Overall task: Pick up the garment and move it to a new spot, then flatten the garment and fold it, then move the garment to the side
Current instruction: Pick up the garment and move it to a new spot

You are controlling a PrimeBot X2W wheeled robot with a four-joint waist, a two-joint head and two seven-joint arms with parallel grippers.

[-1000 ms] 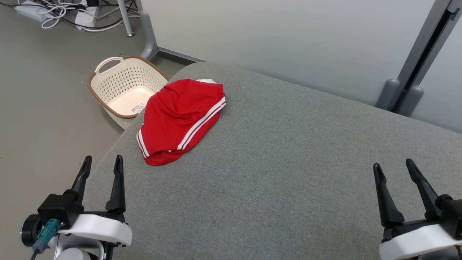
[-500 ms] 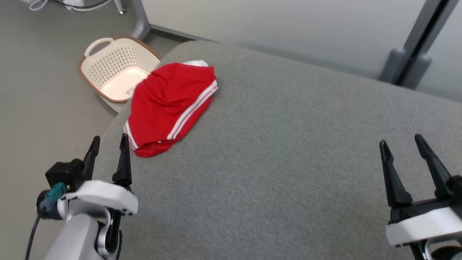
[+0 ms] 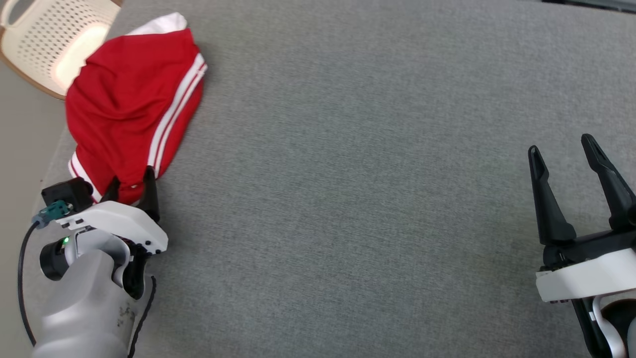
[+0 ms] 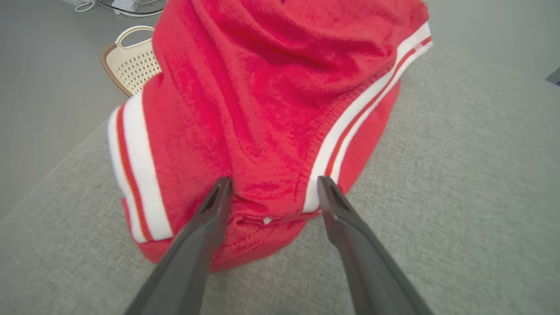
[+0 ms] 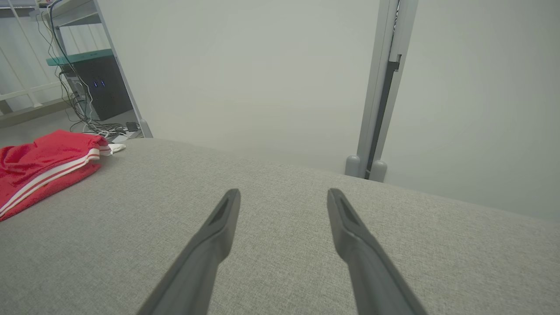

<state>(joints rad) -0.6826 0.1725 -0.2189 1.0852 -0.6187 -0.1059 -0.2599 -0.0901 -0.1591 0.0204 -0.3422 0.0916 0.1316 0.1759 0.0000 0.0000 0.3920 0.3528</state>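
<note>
The garment (image 3: pixel 126 102) is a pair of red shorts with white stripes, lying crumpled at the far left of the grey surface. In the left wrist view the garment (image 4: pixel 271 92) takes up most of the picture. My left gripper (image 3: pixel 131 184) stands open at its near hem, the two fingertips over the red cloth with a fold between them (image 4: pixel 271 192). My right gripper (image 3: pixel 561 149) is open over bare grey fabric at the far right, nothing between its fingers (image 5: pixel 284 197). The right wrist view has the garment (image 5: pixel 39 166) at its left edge.
A cream perforated basket (image 3: pixel 44 35) stands on the floor just past the surface's left edge, beside the garment. The grey upholstered surface (image 3: pixel 348 174) stretches wide between the two grippers. Beyond it are a pale wall, a grey post (image 5: pixel 380 87) and cables (image 5: pixel 100 129).
The head camera has tilted down and closer, shifting the whole picture. My left gripper has advanced to the garment's near hem, its open fingers now over the cloth. The right gripper stays open.
</note>
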